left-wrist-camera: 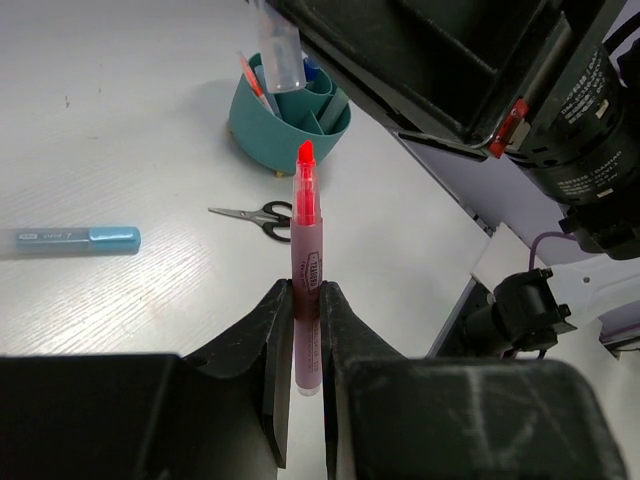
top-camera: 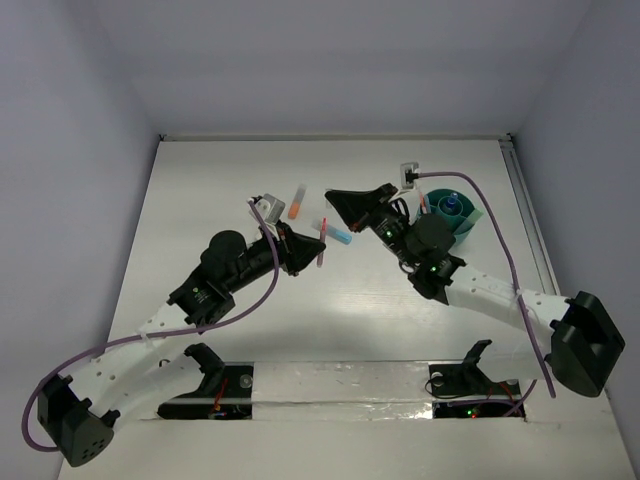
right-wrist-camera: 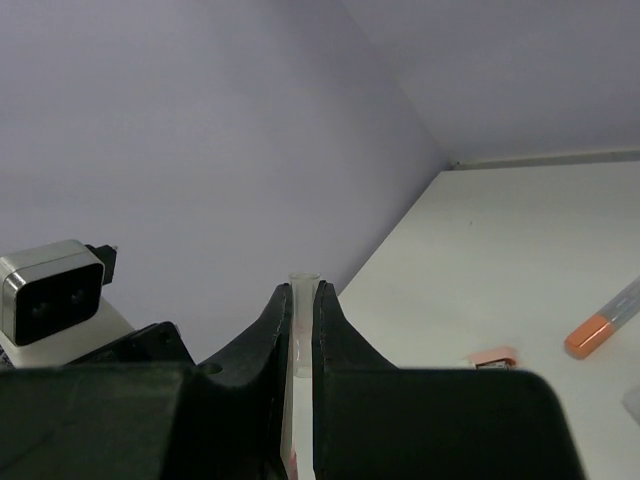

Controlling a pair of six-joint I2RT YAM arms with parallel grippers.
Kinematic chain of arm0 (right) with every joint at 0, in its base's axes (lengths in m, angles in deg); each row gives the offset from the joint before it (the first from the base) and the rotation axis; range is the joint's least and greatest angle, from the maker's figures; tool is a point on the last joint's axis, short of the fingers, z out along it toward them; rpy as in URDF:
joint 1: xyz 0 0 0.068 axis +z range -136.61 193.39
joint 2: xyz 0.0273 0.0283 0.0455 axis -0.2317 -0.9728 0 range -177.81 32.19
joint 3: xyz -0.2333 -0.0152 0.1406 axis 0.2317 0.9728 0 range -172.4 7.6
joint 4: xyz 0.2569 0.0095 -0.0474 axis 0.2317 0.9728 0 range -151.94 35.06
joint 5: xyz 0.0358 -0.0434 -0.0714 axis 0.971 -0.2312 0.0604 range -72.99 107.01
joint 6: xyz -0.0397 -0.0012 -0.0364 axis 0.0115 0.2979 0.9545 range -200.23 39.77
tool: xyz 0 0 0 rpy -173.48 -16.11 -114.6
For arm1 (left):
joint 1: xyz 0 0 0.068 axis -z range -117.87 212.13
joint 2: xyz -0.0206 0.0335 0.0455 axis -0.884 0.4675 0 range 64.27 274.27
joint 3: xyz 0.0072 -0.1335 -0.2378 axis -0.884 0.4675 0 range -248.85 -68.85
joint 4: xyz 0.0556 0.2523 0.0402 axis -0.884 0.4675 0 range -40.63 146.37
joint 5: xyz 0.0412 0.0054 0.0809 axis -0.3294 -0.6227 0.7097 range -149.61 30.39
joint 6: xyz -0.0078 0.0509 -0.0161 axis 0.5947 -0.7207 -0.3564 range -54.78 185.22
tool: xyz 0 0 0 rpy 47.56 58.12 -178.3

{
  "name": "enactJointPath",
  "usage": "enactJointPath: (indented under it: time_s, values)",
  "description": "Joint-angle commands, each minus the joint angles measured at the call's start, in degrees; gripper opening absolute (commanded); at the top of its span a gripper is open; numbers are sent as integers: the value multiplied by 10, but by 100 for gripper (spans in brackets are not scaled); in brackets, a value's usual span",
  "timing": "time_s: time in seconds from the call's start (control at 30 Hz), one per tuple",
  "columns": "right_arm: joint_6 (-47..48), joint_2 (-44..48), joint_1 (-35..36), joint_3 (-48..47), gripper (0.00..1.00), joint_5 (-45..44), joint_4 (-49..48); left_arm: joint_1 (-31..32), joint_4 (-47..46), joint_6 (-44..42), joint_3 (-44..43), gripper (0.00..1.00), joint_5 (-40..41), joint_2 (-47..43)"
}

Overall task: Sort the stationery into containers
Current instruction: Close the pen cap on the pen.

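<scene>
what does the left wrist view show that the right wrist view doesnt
Only the left wrist view: the round teal cup, black-handled scissors, a blue highlighter, and the left claw shut on a red-tipped pink pen.
Only the right wrist view: an orange-tipped marker, a small pink eraser, and the right claw shut on a clear plastic cap.
Both: the white table, and a claw gripping something.

Pens (left-wrist-camera: 280, 60) stand in the cup (left-wrist-camera: 290, 125); scissors (left-wrist-camera: 255, 215) lie on the table (left-wrist-camera: 120, 100) beside it; highlighter (left-wrist-camera: 78, 238) farther left.
</scene>
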Motion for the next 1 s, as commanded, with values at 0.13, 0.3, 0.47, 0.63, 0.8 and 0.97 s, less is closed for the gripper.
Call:
enactJointPath:
  time_s: [0.13, 0.3, 0.47, 0.63, 0.8, 0.97]
  values:
    - [-21, -15, -2, 6, 0, 28, -63, -3, -43, 5, -26, 0, -7, -2]
    - [-22, -15, -2, 17, 0, 36, -84, -3, -40, 5, -27, 0, -5, 2]
    - [-23, -12, -2, 26, 0, 35, -92, -3, -38, 4, -28, 0, 2, 1]
    - [-25, -14, -2, 28, 0, 38, -96, -3, -30, 0, -32, 0, 7, 2]
    - [-23, -9, -2, 30, 0, 35, -99, -3, -26, -1, -31, 0, 6, 7]
    - [-24, -7, -2, 29, 0, 40, -98, -3, -26, -3, -33, 0, 6, 9]
